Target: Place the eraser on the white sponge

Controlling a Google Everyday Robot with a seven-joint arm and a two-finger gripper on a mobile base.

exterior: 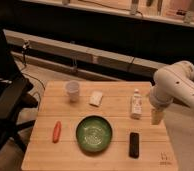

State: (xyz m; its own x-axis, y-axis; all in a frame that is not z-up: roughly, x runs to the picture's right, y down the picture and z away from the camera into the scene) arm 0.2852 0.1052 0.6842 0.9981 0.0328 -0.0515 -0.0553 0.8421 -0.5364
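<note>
**Eraser flat on the tabletop, apart from the sponge; gripper hanging off to the side**

The green bowl (94, 133) sits near the front middle of the wooden tabletop (45, 152), and everything else is placed from it. The eraser (134, 145), a small black bar, lies flat just to the bowl's right in the view. It is close to the front edge, with its long side running from front to back. It touches neither the bowl nor anything else.

The white sponge (95, 98) lies behind the bowl, almost straight back from it and clear of its rim, with nothing resting on it. The eraser and the sponge are well apart, with the bowl partly between them.

A white plastic cup (72, 91) stands upright behind the bowl and to its left, near the sponge. A carrot (56, 131) lies to the bowl's left, level with it. A white bottle (135, 104) lies on its side behind the bowl and to its right, farther back than the eraser.

The white robot arm (177, 85) comes in from the right side of the view. Its gripper (156, 116) points down, right of the bowl and just beyond the bottle, over the tabletop's right edge. It is farther back than the eraser and not touching it. I cannot tell whether the jaws are open or closed, and nothing can be seen in them.
</note>
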